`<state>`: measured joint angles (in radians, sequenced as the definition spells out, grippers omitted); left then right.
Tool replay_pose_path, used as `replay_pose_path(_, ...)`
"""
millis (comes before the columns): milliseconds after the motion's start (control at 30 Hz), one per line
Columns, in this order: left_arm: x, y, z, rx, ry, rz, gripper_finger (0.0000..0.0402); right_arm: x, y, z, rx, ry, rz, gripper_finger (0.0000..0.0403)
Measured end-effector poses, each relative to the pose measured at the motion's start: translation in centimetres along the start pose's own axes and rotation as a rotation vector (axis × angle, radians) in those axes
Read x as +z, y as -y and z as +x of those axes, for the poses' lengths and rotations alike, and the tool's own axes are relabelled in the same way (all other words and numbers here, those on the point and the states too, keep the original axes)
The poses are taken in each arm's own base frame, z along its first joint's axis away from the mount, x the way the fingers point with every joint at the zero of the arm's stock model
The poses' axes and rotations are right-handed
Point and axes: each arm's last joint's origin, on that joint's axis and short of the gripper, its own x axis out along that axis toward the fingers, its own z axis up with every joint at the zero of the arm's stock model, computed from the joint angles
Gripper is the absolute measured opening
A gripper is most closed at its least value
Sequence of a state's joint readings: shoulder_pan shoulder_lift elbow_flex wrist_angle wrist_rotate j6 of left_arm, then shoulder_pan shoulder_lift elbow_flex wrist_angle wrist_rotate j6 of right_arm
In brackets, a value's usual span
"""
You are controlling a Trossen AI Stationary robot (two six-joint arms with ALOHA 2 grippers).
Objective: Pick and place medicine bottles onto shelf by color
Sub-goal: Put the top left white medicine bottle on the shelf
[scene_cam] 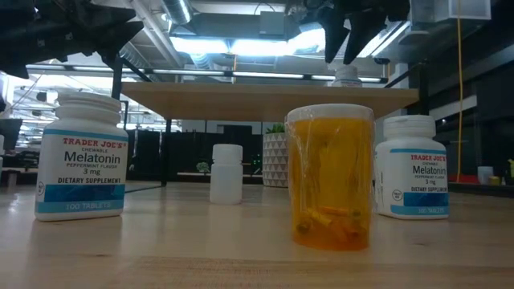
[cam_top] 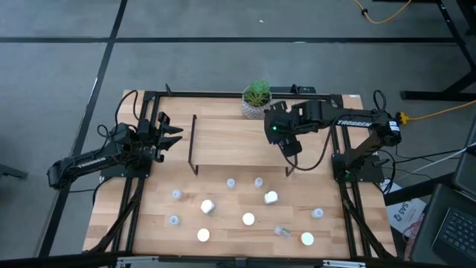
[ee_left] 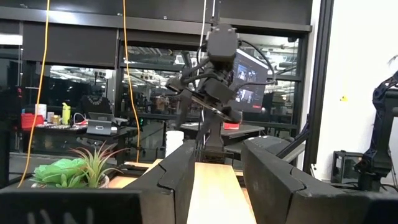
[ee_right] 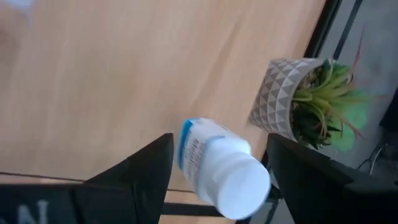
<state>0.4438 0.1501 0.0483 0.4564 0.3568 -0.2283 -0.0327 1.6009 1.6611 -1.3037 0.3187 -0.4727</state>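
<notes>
Hovering over the right end of the shelf point(cam_top: 239, 141), the right gripper point(cam_top: 288, 146) is open above a white bottle with a blue-edged label point(ee_right: 221, 167); its fingers point(ee_right: 146, 171) are standing apart with the bottle standing upright on the shelf below them, cap towards the camera in the right wrist view. Beside it in that view the potted plant point(ee_right: 311, 99) is leaning in its patterned white pot near the back edge of the shelf board. The left gripper point(cam_top: 165, 134) is waiting off the left end of the shelf, its fingers point(ee_left: 177, 177) spread open and holding nothing. In front of the shelf the remaining medicine bottles are standing scattered across the wooden desk point(cam_top: 134, 223): small pale ones such as one point(cam_top: 176, 194) on the left and one point(cam_top: 317, 213) on the right, larger white ones such as one point(cam_top: 207, 206) near the middle, and one bottle lying on its side point(cam_top: 282, 231). In the low view an orange bottle point(scene_cam: 330, 175) is standing closest, flanked by two white melatonin bottles point(scene_cam: 79, 156) and point(scene_cam: 412, 166).
</notes>
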Motion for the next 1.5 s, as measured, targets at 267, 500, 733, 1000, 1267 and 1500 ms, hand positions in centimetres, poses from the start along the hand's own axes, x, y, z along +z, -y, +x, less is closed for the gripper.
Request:
replay_pose_path(267,0.0,0.0,0.0,0.0,0.0,-0.005,0.0124,0.5,-1.2,-0.3,0.06,0.019,0.247,0.026)
replay_pose_path(500,0.0,0.0,0.0,0.0,0.0,-0.006,0.0124,1.1,-1.4,1.0,0.107,-0.024,0.31,0.0235)
replay_pose_path(733,0.0,0.0,0.0,0.0,0.0,-0.006,0.0124,1.4,-2.1,1.0,0.179,-0.022,0.305,0.0181)
replay_pose_path(1000,0.0,0.0,0.0,0.0,0.0,-0.007,0.0124,0.5,-1.6,1.2,0.152,-0.098,0.353,0.0169)
replay_pose_path(1267,0.0,0.0,0.0,0.0,0.0,-0.008,0.0124,0.1,-0.7,1.6,0.142,-0.107,0.385,0.0169)
replay_pose_path(1500,0.0,0.0,0.0,0.0,0.0,-0.008,0.0124,-0.4,0.3,1.9,0.132,-0.108,0.424,0.0169)
